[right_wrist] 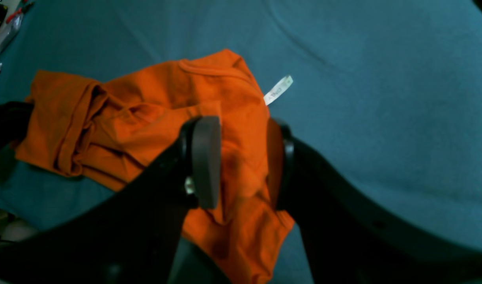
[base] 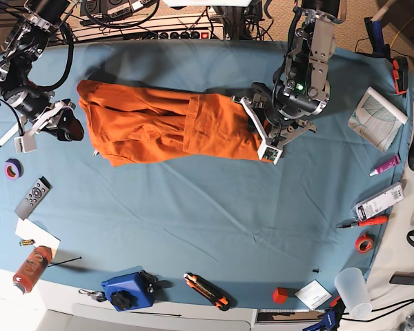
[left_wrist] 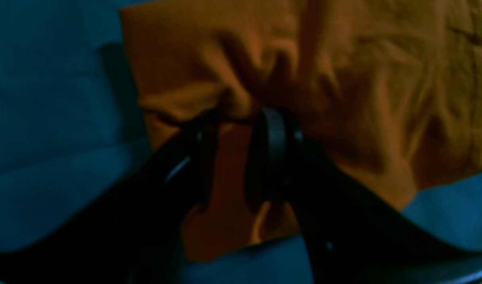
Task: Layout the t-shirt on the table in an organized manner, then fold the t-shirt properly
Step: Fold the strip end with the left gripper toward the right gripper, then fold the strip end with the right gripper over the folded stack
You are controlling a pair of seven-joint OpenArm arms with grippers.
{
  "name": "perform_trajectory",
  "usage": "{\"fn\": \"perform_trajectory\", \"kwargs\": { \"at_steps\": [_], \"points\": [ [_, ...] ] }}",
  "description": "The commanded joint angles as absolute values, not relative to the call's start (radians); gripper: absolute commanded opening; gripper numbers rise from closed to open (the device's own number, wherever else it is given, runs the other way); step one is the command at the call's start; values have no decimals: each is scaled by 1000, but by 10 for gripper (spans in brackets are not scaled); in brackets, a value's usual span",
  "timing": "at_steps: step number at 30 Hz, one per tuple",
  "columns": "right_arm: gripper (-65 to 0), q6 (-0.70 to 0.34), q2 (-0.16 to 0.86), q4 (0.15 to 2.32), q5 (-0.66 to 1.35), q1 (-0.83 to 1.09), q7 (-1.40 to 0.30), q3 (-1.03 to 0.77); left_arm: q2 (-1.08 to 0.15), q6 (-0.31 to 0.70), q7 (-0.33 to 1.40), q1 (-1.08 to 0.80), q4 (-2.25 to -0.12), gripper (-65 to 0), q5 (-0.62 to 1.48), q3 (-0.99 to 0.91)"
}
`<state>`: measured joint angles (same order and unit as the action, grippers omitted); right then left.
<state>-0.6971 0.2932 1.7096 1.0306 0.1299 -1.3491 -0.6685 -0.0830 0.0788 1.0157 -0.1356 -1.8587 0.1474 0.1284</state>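
Note:
The orange t-shirt [base: 159, 124] lies crumpled in a long band across the far half of the blue-teal table [base: 207, 227]. My left gripper [base: 259, 131] is at its right end. In the left wrist view the left gripper [left_wrist: 243, 126] is shut on a bunched fold of the t-shirt [left_wrist: 343, 79]. My right gripper [base: 72, 126] is at the shirt's left end. In the right wrist view the right gripper [right_wrist: 243, 157] is part open and empty, with the t-shirt [right_wrist: 146, 102] lying on the table below it. A white label [right_wrist: 278, 90] sticks out near the collar.
Along the left edge lie a purple tape roll [base: 12, 168], a remote [base: 33, 196] and a bottle [base: 31, 269]. A blue box [base: 127, 291] and a cutter [base: 207, 289] sit near the front. On the right are a booklet [base: 378, 110], a red tape roll [base: 363, 243] and a cup [base: 352, 286].

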Motion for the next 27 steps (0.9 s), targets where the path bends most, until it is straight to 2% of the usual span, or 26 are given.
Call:
{"fn": "perform_trajectory", "kwargs": {
  "at_steps": [1, 4, 7, 9, 16, 19, 23, 27],
  "points": [
    [-447, -698, 311, 1726, 1058, 117, -1324, -675, -81, 79, 1028, -130, -1868, -476, 154, 128],
    [-428, -698, 313, 1726, 1058, 117, -1343, -675, -81, 79, 1028, -127, -1868, -476, 155, 128],
    [-311, -698, 327, 1726, 1056, 117, -1383, -675, -81, 79, 1028, -127, -1868, -476, 155, 128],
    [-269, -698, 343, 1727, 1053, 120, -1385, -675, -81, 79, 1028, -127, -1868, -476, 154, 128],
    [-268, -685, 354, 1694, 1039, 118, -1345, -674, -80, 79, 1027, -127, -1868, -476, 154, 128],
    [-269, -698, 343, 1589, 1006, 113, -1306, -667, -78, 80, 1027, -127, -1868, -476, 159, 128],
    [-269, -698, 344, 1444, 1117, 87, -1355, -633, -78, 80, 1027, -127, -1868, -476, 161, 128],
    [-269, -698, 344, 1362, 1137, 57, -1376, -560, -78, 79, 1025, -127, -1868, -476, 161, 128]
  ]
}}
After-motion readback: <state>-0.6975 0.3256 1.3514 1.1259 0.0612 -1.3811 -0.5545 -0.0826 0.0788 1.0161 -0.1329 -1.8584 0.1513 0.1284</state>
